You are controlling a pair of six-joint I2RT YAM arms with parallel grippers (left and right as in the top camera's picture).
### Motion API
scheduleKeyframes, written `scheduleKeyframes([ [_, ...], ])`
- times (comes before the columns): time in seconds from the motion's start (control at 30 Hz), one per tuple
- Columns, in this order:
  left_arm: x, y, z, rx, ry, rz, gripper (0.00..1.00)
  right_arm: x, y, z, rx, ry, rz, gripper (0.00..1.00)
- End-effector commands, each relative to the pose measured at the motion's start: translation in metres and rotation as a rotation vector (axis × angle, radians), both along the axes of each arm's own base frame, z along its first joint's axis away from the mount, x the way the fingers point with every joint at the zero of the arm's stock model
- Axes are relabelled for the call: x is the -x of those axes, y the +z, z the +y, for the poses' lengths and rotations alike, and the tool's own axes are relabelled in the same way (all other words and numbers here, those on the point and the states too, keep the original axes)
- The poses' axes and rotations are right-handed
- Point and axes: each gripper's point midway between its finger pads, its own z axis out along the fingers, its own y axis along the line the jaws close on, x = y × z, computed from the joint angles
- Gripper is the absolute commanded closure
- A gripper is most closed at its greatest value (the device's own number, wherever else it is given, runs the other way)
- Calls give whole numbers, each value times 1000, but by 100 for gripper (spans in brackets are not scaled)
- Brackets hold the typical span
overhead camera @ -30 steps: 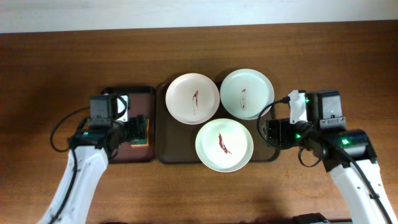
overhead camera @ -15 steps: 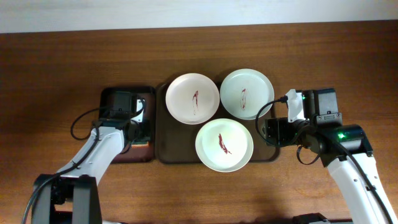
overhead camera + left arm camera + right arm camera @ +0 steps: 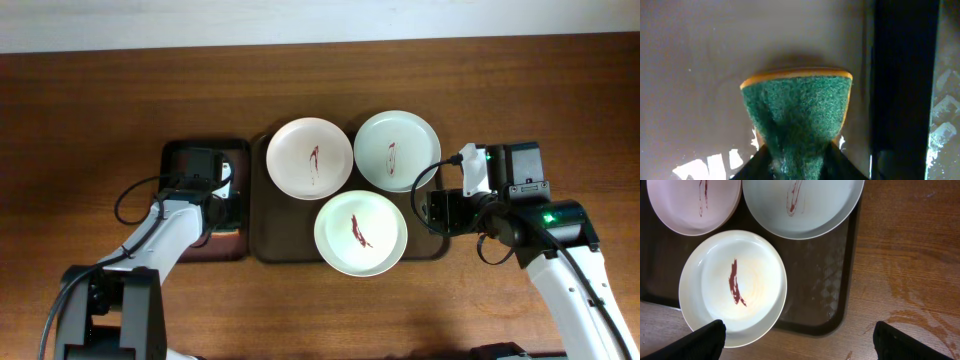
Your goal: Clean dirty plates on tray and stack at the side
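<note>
Left gripper (image 3: 797, 169) pinches the green sponge (image 3: 797, 107), apparently over the small tray (image 3: 690, 50), ready for wiping, while the right gripper (image 3: 800, 342) hangs wide open beside three smeared plates (image 3: 757, 297).

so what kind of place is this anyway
Probably a robotics lab bench, not a kitchen: two robot arms at a wooden table, with three smeared plates staged on a tray and a sponge nearby.
</note>
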Motion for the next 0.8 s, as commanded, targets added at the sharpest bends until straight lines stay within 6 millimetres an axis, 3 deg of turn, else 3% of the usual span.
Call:
scheduleKeyframes([
  [0.0, 1, -3, -4, 13, -15, 7, 98, -4, 7, 1, -15, -7, -15, 5],
  [0.13, -3, 4, -4, 16, -14, -12, 100, -4, 3, 3, -25, 0, 0, 8],
  [0.2, -13, 25, -5, 23, -14, -73, 100, -3, -4, 15, -84, 32, 43, 11],
  [0.27, -16, 38, -5, 27, -15, -112, 100, -5, -21, 16, -82, 30, 107, 20],
  [0.4, -11, 36, -5, 26, -11, -91, 100, -5, -66, 24, -114, 40, 290, 32],
  [0.57, -11, 36, -5, 31, 3, -91, 100, -4, -124, 33, -156, 48, 486, 57],
  [0.63, -11, 36, -5, 31, 3, -91, 100, -5, -142, 35, -167, 47, 528, 73],
  [0.77, -11, 36, -5, 30, 3, -91, 100, -9, -151, 43, -210, 57, 542, 73],
])
